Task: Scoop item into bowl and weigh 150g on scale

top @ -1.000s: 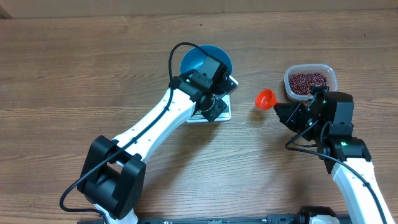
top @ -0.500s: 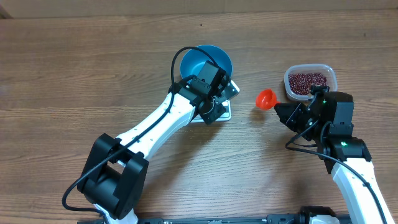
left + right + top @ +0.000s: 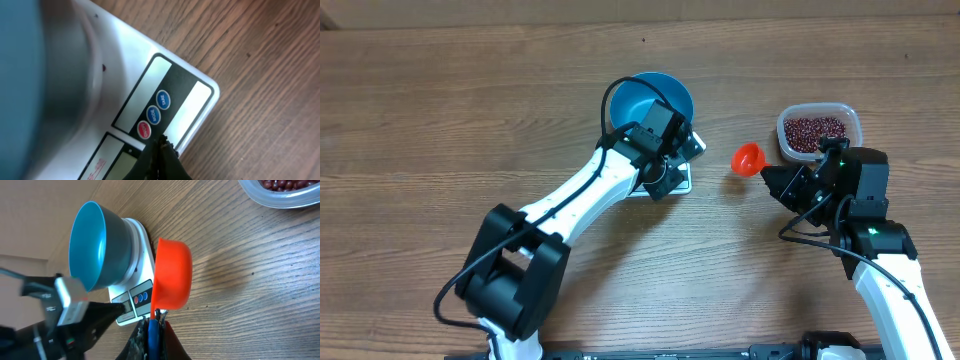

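Right hand (image 3: 152, 330): pinched tight on the handle of the orange scoop (image 3: 172, 275), holding it well above the counter (image 3: 440, 120), between the scale and the tub.
Scoop load: no beans show in its cup from overhead; I judge it empty.
Left hand (image 3: 161, 150): fingers pressed together with nothing between them. The tip is low over the scale's button panel (image 3: 155, 112), right at the red button (image 3: 144, 130). Whether it is pressing, I cannot tell.
Scale (image 3: 125, 65): flat on the counter, mid-scene, panel edge toward the robot. The display is too blurred to read.
Bowl (image 3: 645, 95): the blue bowl sits on the scale's platform, upright. No beans show on the blue inside, though the left arm hides part of it from overhead.
Beans (image 3: 815, 131): heaped in the clear tub (image 3: 855, 125), at the far right of the counter, well apart from the bowl and just beyond the scoop.
Done so far: the bowl is on the scale and the scoop is in hand. The left hand's place suggests switching on or zeroing the scale is the step in hand.
Left to do: every scoop from tub to bowl, then trimming the amount until the scale reads the target. By my reckoning the task is only at its start.
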Tool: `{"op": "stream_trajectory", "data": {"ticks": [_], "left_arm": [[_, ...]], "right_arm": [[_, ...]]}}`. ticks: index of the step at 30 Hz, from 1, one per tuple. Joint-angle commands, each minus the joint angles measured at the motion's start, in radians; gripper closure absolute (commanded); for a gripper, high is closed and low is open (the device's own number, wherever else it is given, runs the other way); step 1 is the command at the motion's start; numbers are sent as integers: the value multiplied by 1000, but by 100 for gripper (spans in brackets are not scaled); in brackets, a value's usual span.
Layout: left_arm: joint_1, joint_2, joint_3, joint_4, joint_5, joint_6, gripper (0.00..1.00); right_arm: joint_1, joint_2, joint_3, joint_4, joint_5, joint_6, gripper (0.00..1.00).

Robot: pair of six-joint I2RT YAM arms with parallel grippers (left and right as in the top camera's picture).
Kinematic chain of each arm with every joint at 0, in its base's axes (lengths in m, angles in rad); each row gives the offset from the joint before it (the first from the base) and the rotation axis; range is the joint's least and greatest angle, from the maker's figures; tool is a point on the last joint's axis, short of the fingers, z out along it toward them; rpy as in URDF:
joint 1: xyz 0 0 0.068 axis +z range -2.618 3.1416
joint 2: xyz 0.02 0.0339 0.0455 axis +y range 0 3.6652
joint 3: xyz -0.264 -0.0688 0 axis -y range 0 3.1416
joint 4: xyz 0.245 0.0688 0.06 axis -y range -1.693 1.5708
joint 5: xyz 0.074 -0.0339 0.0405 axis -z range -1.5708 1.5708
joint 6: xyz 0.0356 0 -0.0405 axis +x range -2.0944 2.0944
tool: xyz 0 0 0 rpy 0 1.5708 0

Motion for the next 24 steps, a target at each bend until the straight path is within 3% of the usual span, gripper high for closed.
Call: {"op": "stream_trajectory", "data": {"ticks": [1, 10, 14, 24], "left_arm": [[-2, 47, -6, 15, -3, 14, 96], [-2, 89, -6, 46, -27, 14, 96], [-2, 89, -6, 68, -108, -55, 96], [0, 90, -6, 93, -118, -91, 96]], "right_arm": [[-3, -15, 34, 3, 11, -9, 96], [-3, -14, 34, 2, 25, -8, 96], [-3, -14, 34, 2, 29, -8, 96], [-3, -14, 34, 2, 29, -9, 96]]}}
